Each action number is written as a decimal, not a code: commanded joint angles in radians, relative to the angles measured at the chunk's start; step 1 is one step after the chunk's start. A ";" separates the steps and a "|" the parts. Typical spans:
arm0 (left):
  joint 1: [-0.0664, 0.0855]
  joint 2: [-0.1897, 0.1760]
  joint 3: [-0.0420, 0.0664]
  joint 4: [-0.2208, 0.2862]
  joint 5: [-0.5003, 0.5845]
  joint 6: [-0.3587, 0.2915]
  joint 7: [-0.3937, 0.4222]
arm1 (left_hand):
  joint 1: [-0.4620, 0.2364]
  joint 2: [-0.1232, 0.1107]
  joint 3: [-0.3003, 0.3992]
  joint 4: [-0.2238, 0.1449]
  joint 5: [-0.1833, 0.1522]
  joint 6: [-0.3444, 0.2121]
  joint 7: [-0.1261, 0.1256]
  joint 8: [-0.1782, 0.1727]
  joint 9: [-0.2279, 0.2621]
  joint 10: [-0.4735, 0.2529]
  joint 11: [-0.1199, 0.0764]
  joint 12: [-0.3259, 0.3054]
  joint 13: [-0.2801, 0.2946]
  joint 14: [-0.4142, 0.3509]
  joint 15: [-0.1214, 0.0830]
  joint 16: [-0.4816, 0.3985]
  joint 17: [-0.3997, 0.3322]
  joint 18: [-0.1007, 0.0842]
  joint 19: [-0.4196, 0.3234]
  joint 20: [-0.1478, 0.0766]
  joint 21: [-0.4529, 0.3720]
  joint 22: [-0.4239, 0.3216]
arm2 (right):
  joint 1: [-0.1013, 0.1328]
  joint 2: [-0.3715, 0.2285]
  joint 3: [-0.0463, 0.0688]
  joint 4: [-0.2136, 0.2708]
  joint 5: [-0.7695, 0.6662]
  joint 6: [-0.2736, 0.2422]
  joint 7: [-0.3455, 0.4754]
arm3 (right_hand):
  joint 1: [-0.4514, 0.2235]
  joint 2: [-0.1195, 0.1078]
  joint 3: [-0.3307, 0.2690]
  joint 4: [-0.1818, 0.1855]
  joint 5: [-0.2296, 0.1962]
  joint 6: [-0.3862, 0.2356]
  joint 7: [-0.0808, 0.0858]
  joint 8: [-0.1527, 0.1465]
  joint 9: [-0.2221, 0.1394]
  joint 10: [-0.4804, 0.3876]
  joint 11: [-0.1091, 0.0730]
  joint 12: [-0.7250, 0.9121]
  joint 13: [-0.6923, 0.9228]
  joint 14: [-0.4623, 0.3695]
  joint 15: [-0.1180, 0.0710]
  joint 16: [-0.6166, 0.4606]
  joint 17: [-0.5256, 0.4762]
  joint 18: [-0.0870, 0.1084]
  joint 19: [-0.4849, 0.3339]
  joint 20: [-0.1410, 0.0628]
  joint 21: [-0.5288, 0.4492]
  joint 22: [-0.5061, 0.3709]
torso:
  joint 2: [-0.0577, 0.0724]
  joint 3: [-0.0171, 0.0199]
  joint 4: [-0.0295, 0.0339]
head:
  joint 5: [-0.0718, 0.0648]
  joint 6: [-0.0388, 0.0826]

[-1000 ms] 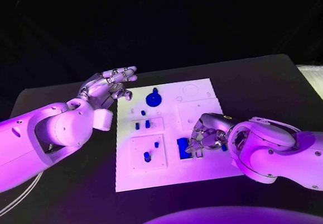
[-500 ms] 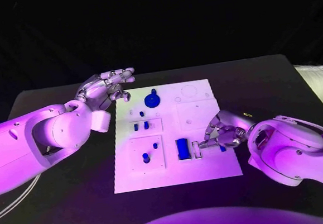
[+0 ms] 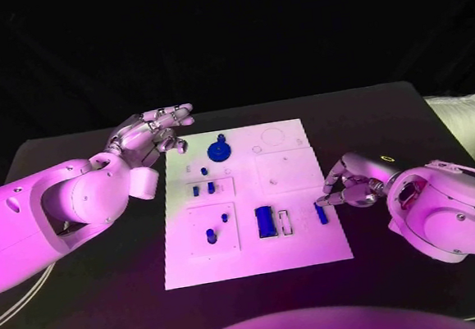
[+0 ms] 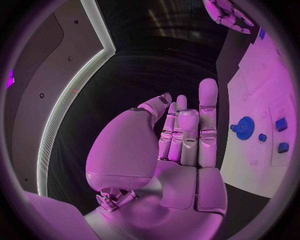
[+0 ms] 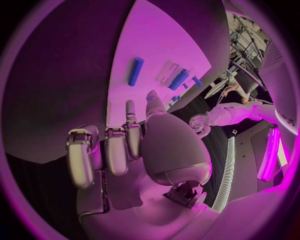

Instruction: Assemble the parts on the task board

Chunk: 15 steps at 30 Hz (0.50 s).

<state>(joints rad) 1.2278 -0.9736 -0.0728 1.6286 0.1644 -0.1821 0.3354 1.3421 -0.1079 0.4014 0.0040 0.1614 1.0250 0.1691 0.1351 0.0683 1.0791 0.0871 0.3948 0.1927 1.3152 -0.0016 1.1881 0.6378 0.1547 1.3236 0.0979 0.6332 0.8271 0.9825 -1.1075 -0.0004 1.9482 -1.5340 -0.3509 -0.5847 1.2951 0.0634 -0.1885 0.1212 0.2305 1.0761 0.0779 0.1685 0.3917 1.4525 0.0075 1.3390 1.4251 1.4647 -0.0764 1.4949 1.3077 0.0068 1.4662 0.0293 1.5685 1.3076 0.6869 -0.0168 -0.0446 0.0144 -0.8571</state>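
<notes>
Hovering at the far left corner of the white task board, left hand up above the black table, fingers loosely apart and extended, grasping nothing; same in the wrist view, palm bare. Sitting just off the board's right edge, right hand with fingers curled inward; in its own wrist view nothing seen between them, clenched on nothing. Lying flat on the board just beside those fingertips, a small blue pin, apart from the hand; same pin in the right wrist view. Resting nearer the board's middle, a larger blue block next to a pale slotted piece. Standing at the far end, a blue gear, also seen from the left wrist. Dotted over the left half, several small blue pegs.
</notes>
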 commanded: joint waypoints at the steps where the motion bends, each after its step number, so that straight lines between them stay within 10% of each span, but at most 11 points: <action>1: 0.000 0.002 0.000 0.000 -0.003 0.019 0.009 | -0.002 0.010 -0.004 -0.001 0.004 -0.010 -0.001 0.004 0.000 -0.005 -0.001 0.002 0.001 -0.007 0.003 0.001 -0.001 0.020 -0.009 0.000 -0.007 -0.001 | -0.013 0.009 -0.002 -0.010 -0.065 0.066 -0.003 | -0.001 0.010 0.004 0.005 0.007 0.012 -0.002 -0.007 -0.003 0.039 -0.011 -0.002 0.006 0.083 0.005 0.001 0.145 -0.007 0.105 0.007 0.002 0.263 | 0.000 0.0010 0.0015 | -0.001 -0.001; 15: 0.000 0.001 0.000 0.000 -0.005 0.019 0.009 | -0.002 0.010 -0.004 -0.001 0.004 -0.010 -0.001 0.004 0.000 -0.005 -0.001 0.004 0.002 -0.008 0.003 0.001 -0.002 0.020 -0.009 0.001 -0.007 0.000 | -0.043 0.055 -0.005 -0.049 -0.081 0.118 -0.009 | -0.012 0.008 -0.002 0.016 0.008 0.023 -0.003 -0.012 -0.009 0.038 -0.012 -0.005 0.005 0.083 0.005 0.001 0.145 -0.007 0.105 0.007 0.002 0.263 | 0.001 0.0002 0.0016 | 0.000 -0.005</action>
<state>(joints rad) 1.2275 -0.9738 -0.0730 1.6273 0.1639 -0.1814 0.3361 1.3421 -0.1079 0.4014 0.0040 0.1614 1.0216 0.1657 0.1351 0.0684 1.0791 0.0872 0.3947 0.1925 1.3152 -0.0015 1.1881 0.6367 0.1548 1.3236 0.0980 0.6332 0.8272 0.9418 -1.0562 -0.0052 1.9011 -1.5887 -0.2766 -0.5880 1.2884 0.0699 -0.1914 0.1300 0.2345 1.0929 0.0754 0.1606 0.3841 1.4524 0.0075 1.3406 1.4318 1.4648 -0.0764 1.4949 1.3075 0.0067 1.4661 0.0292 1.5685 1.3075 0.6878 -0.0162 -0.0429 0.0151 -0.8607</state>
